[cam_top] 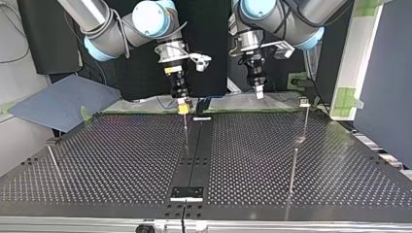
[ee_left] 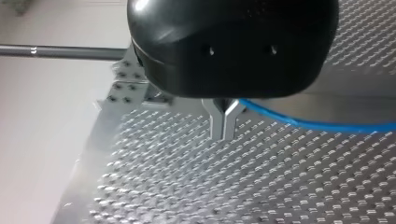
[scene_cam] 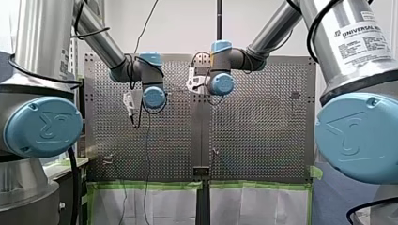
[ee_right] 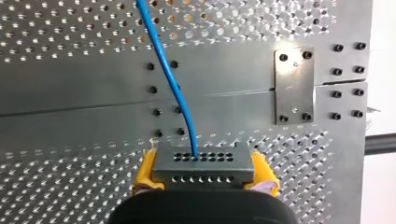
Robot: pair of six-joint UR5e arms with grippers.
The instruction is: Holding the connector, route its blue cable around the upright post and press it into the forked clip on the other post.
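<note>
Most of the table (cam_top: 121, 160) is open, flat surface, and a gripper can travel freely over much of both halves. Thin uprights break it up. A left post (cam_top: 54, 162) stands near the top view's left edge. At that view's right stands a right post (cam_top: 305, 121) with a small pale head, and a rod (cam_top: 292, 170) just nearer the camera, leaving a narrow gap between them. The cable (ee_right: 175, 88) stretches from the connector (ee_right: 203, 165) in my right gripper (cam_top: 183, 108) out over the table, barring that path. My left gripper (cam_top: 259, 92) hangs right next to it.

A white label (scene_cam: 363, 42) on my right arm (scene_cam: 356, 72), upper right of the front view, reads "UNIVERSAL ROB…"; its smaller print is illegible.
</note>
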